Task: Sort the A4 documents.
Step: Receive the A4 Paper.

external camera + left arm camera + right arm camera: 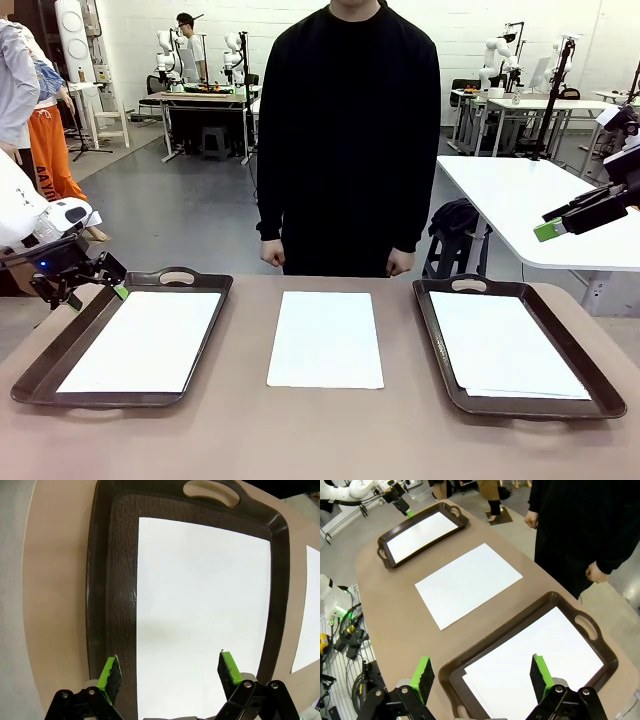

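The A4 documents lie in three places on the brown desk (320, 440): one white sheet (326, 339) lies bare on the middle of the desk, one sheet (142, 341) lies inside the left tray (40, 370), and a small stack of sheets (503, 345) lies inside the right tray (600, 385). I can read no print, label or brand on any sheet; all faces look blank. In the right tray the lower sheets show only as thin edges under the top one, so I cannot tell how many they are. In the left wrist view the near end of the sheet in the left tray is cut off by the bottom edge, and the middle sheet shows only as a strip at the right edge. The left claw (100, 290) hangs above the far left corner of the left tray, its green pads wide apart, holding nothing. The right claw (552, 229) is raised beyond the right tray, well apart from the paper; its own view shows the pads spread wide and empty. A person in black (348, 130) stands at the far side of the desk, cut off at the top, both hands (272, 255) hanging loosely closed. On the orange trousers at the far left some letters run down the leg, but they are too small to read.
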`<state>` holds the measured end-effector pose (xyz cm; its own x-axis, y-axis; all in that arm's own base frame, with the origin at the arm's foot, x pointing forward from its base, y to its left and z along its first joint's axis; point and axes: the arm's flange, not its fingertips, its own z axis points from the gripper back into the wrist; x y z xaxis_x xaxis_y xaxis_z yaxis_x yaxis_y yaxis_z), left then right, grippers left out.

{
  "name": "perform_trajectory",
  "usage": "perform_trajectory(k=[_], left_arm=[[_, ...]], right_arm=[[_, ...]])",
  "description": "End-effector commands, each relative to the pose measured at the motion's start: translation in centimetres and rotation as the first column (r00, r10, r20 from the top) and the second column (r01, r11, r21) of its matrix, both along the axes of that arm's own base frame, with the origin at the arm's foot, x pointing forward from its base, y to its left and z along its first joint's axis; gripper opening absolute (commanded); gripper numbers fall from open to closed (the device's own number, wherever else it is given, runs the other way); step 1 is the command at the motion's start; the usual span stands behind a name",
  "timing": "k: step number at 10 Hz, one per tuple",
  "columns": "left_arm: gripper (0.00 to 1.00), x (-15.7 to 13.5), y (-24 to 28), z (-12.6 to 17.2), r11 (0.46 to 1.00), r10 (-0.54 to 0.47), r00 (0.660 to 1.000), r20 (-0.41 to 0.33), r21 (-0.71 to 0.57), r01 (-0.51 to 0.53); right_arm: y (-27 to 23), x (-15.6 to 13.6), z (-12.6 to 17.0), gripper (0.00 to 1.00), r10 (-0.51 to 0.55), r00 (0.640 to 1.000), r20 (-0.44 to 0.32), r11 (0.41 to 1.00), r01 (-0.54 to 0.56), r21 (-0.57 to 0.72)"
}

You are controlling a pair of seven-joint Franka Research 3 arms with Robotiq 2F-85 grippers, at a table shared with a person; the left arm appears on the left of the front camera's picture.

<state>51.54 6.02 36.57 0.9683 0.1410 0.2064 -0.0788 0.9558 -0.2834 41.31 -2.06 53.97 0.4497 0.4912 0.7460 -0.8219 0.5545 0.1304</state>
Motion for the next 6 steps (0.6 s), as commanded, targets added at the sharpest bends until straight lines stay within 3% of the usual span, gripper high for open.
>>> perform_trajectory(k=[1,2,3,4,6], left_arm=[[1.0,0.0,0.1,-0.1,1.0,-0.01,1.0,0.002,-0.007,0.01],[1.0,0.0,0.0,0.0,1.0,0.0,1.0,0.0,0.0,0.0],[1.0,0.0,-3.6,1.0,0.995,-0.102,0.991,0.085,0.026,0.1],[1.0,-0.6,-6.7,3.2,0.981,-0.184,0.959,0.216,0.102,0.165],[1.0,-3.3,-10.5,8.7,0.946,-0.313,0.845,0.433,0.065,0.317]], right_arm=[[0.1,0.0,-0.3,1.0,0.001,1.0,0.01,1.0,-0.001,0.024],[0.1,0.0,-0.3,1.0,0.001,1.0,0.01,1.0,-0.001,0.024],[0.1,0.0,-0.3,1.0,0.001,1.0,0.01,1.0,-0.001,0.024],[0.1,0.0,-0.3,1.0,0.001,1.0,0.01,1.0,-0.001,0.024],[0.1,0.0,-0.3,1.0,0.001,1.0,0.01,1.0,-0.001,0.024]])
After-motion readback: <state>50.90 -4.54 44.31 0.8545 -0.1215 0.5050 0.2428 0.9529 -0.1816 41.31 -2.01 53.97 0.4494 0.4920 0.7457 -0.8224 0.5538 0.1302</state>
